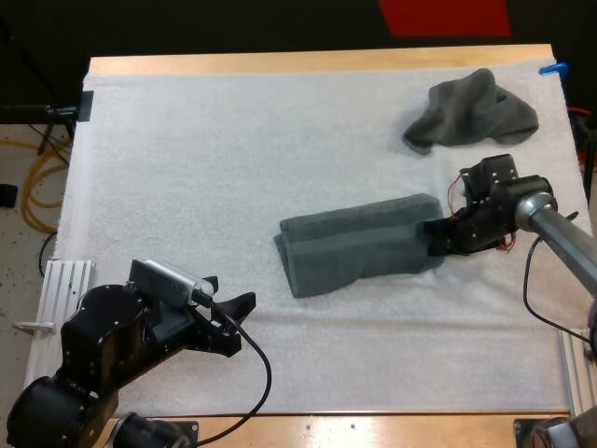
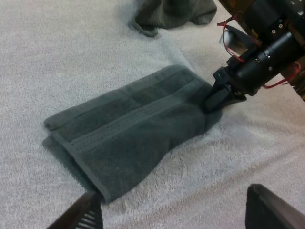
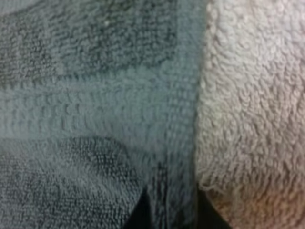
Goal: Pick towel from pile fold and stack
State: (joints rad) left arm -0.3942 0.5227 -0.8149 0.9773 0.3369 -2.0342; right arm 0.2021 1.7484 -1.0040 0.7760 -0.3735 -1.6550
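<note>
Pinching one end of the folded towel in the right jaws, seemingly to complete the fold, with the left jaws spread, clear of it.

Wooden table bears white mat; on it, folded towel, crumpled towel.

We can read no text, label, brand or number here — none on the folded towel, none on the crumpled towel. The white mat and table bear no lettering either.
</note>
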